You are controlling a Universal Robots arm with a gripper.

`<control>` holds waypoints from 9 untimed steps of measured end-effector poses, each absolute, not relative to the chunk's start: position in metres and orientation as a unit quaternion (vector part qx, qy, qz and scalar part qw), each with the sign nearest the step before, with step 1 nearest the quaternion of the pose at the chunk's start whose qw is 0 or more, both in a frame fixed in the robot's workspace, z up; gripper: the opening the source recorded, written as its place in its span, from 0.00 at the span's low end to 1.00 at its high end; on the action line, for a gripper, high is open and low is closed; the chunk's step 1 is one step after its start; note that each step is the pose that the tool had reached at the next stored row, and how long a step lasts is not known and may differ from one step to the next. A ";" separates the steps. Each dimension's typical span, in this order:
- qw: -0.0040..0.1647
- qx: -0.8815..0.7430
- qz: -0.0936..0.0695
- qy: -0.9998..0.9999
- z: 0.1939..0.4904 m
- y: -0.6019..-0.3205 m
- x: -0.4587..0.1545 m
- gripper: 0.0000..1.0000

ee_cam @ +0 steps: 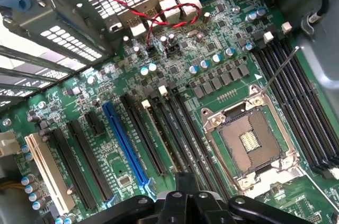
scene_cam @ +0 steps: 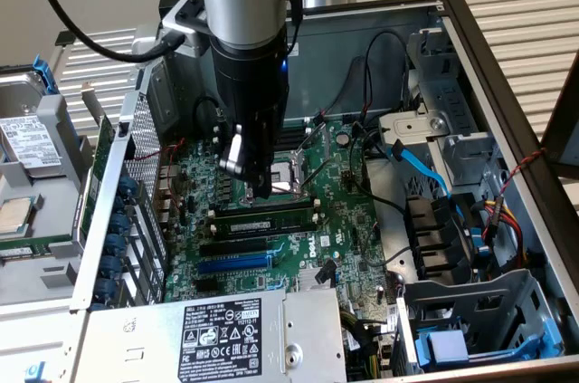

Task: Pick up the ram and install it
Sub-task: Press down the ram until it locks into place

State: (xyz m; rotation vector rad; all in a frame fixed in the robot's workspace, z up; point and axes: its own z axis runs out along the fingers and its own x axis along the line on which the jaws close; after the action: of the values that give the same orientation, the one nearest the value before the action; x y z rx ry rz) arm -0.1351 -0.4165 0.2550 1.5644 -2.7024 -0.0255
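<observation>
Item one, my gripper (scene_cam: 256,186): jaws together, nothing between them. In the exterior view it hangs tip-down from my arm over the motherboard (scene_cam: 353,220), just above the middle of the ram; whether the tips touch the stick I cannot tell. In the wrist view its dark body (ee_cam: 185,203) shows over the board.

Item two, the ram (scene_cam: 264,216): a long, thin green stick with dark chips, standing on edge in a slot beside the processor socket (scene_cam: 288,177). Its long axis runs across the board, from the exterior view's left to its right, parallel to the black slots (scene_cam: 237,245) beside it. In the wrist view I cannot pick it out with certainty among the slots.

Item three, the blue expansion slot (scene_cam: 233,264): parallel again, one row beyond the black slots, toward the power supply (scene_cam: 217,333).

Item four, the open computer case (scene_cam: 507,111): blue cables (scene_cam: 421,161) and drive bays toward the exterior view's right.
</observation>
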 end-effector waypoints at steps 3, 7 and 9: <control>0.009 0.483 -0.008 -0.876 0.255 -0.417 -0.135 0.11; 0.009 0.460 -0.008 -0.888 0.255 -0.417 -0.135 0.11; 0.009 0.448 -0.008 -0.894 0.255 -0.417 -0.135 0.11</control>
State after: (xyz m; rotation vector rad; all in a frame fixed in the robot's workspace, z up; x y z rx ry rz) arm -0.1351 -0.4165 0.2550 1.4003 -2.7919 -0.0265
